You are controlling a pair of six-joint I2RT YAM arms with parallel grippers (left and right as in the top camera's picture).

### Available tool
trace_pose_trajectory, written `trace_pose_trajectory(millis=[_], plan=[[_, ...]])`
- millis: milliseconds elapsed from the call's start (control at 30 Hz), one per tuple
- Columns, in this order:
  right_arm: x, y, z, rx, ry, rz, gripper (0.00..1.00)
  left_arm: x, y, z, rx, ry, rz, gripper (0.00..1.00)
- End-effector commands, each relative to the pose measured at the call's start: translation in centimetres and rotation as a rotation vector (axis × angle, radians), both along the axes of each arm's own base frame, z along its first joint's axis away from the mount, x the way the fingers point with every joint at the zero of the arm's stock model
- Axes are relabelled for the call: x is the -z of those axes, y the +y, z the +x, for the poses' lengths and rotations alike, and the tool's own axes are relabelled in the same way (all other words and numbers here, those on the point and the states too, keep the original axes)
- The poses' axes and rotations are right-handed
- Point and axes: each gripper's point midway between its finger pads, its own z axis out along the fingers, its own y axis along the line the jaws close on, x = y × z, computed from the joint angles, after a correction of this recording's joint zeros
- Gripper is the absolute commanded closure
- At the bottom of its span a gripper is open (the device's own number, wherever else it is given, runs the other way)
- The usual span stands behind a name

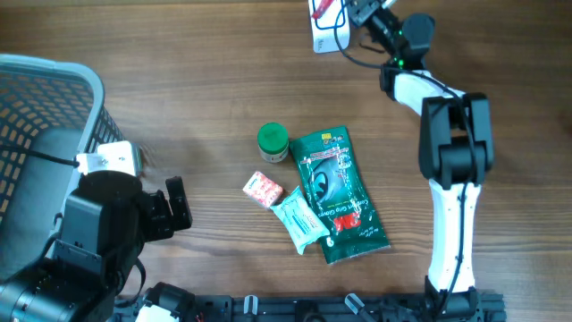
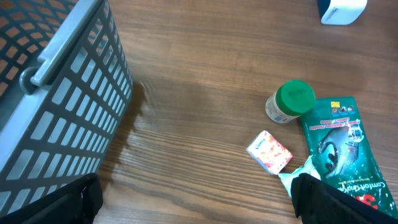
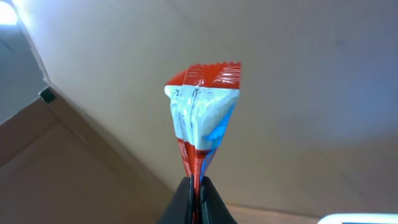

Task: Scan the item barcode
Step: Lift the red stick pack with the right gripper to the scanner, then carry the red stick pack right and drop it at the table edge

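My right gripper (image 3: 198, 186) is shut on the lower edge of a red, white and blue packet (image 3: 202, 106), which stands upright above the jaws against a plain beige background. From overhead, this gripper (image 1: 356, 12) holds the packet (image 1: 324, 9) at the table's far edge, right by a white scanner (image 1: 323, 38). In the left wrist view the scanner (image 2: 341, 9) shows at the top right. My left gripper (image 2: 199, 202) hovers open over bare wood near the front left, with nothing between its fingers (image 2: 326, 202).
A grey mesh basket (image 1: 54, 98) stands at the left. Mid-table lie a green-lidded jar (image 1: 273, 141), a green pouch (image 1: 338, 192), a small pink box (image 1: 263, 189) and a pale green packet (image 1: 299, 221). The right arm (image 1: 456, 170) stretches along the right side.
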Motion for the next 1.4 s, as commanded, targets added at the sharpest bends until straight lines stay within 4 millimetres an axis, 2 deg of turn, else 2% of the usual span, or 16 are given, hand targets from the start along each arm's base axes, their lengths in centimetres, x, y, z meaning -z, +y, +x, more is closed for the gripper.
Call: trace_pose_trajectory(millis=[0,167,333,500,567,667,767,800,867,933,1000,1067,1133,1167,1267,1367], plan=[[3.4,-0.3,2.5,0.023,0.072,0.068,0.96,0.0,0.0,0.0,-0.008,-0.001,-0.010,0.00],[5.4,-0.3,3.8,0.029,0.085,0.088,0.96,0.0,0.0,0.0,-0.008,0.000,-0.010,0.00],[5.3,-0.7,3.7,0.013,0.075,0.077,0.96,0.0,0.0,0.0,-0.008,0.000,-0.010,0.00],[3.6,-0.9,1.6,-0.185,-0.064,-0.105,0.95,0.0,0.0,0.0,-0.008,-0.001,-0.010,0.00],[3.3,-1.9,1.1,-0.275,-0.044,-0.181,0.95,0.0,0.0,0.0,-0.008,-0.001,-0.010,0.00],[1.6,-5.4,1.1,-0.280,-0.013,-0.231,0.95,0.0,0.0,0.0,-0.008,-0.001,-0.010,0.00],[-1.0,-10.4,1.4,-0.213,0.014,-0.248,0.95,0.0,0.0,0.0,-0.008,-0.001,-0.010,0.00],[-1.6,-12.8,1.4,-0.172,0.027,-0.274,0.95,0.0,0.0,0.0,-0.008,0.000,-0.010,0.00],[-1.6,-16.6,1.6,-0.089,0.083,-0.319,0.95,0.0,0.0,0.0,-0.008,-0.001,-0.010,0.00],[0.9,-23.1,1.9,0.124,0.265,-0.424,0.95,0.0,0.0,0.0,-0.008,-0.001,-0.010,0.00],[4.0,-29.1,0.9,0.326,0.454,-0.566,0.95,0.0,0.0,0.0,-0.008,-0.001,-0.010,0.00],[7.3,-36.2,-2.1,0.537,0.697,-0.685,0.96,0.0,0.0,0.0,-0.008,-0.001,-0.010,0.00],[9.6,-41.9,-5.3,0.713,0.889,-0.746,0.96,0.0,0.0,0.0,-0.008,-0.001,-0.010,0.00],[11.0,-46.0,-8.3,0.841,1.023,-0.798,0.95,0.0,0.0,0.0,-0.008,-0.001,-0.010,0.00],[12.3,-51.7,-13.6,0.990,1.207,-0.848,0.96,0.0,0.0,0.0,-0.008,-0.001,-0.010,0.00],[12.9,-54.4,-16.8,1.014,1.285,-0.813,0.93,0.0,0.0,0.0,-0.008,-0.001,-0.010,0.00]])
